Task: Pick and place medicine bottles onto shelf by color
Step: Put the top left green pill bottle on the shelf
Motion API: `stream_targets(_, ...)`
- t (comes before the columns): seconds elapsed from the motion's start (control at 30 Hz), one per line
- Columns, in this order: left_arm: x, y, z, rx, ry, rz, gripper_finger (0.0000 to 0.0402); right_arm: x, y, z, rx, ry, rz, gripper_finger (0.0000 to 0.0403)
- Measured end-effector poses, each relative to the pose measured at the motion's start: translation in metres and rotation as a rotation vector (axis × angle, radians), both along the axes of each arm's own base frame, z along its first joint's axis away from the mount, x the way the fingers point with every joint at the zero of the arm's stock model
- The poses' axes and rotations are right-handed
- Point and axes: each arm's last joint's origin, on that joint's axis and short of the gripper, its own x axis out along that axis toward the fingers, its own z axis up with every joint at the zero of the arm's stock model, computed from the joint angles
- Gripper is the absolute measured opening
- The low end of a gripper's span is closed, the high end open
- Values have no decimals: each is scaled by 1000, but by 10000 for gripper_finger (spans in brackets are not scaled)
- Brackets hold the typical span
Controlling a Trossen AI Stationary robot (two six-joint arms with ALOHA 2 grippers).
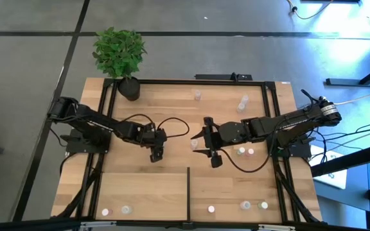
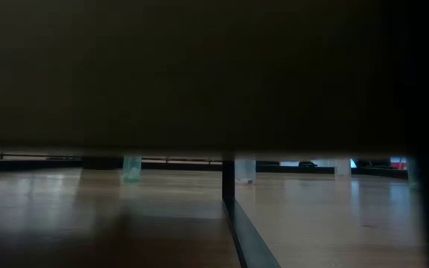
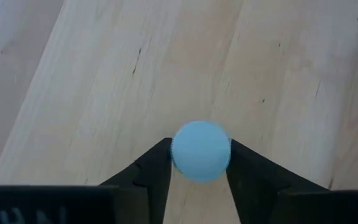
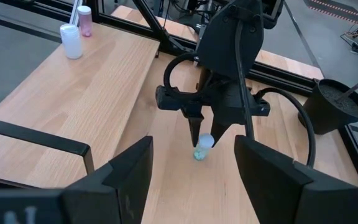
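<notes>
My left hand [image 3: 201, 163] pinched the cap of a tiny pale-blue-topped plastic medicine bottle [image 3: 201, 151] standing mid-bench [image 3: 104, 81], light, rigid and slippery, best held there; my right hand [image 4: 194, 177] waited open nearby.

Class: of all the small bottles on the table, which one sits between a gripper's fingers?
The blue-capped bottle under the left gripper, a finger on each side; every other bottle stands apart from both grippers.
</notes>
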Motion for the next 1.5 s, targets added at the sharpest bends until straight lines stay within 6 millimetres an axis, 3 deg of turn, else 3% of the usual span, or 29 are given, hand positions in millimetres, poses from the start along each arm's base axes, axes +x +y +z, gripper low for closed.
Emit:
stream_targets(0.17, 0, 0, 0, -1, -1, 4, 101, 0, 0, 0, 0, 0, 0, 228)
stream_targets(0.37, 0, -2, 0, -16, -6, 19, 91, 0, 0, 0, 0, 0, 0, 228)
stream_targets(0.73, -14, -29, 23, -66, -103, 31, 89, 0, 0, 0, 0, 0, 0, 228)
stream_targets(1.17, -20, -86, 89, -41, -168, -45, 88, 0, 0, 0, 1, -4, 0, 228)
stream_targets(1.5, -33, -138, 90, -144, -166, -85, 88, 0, 0, 0, 1, -2, 0, 228)
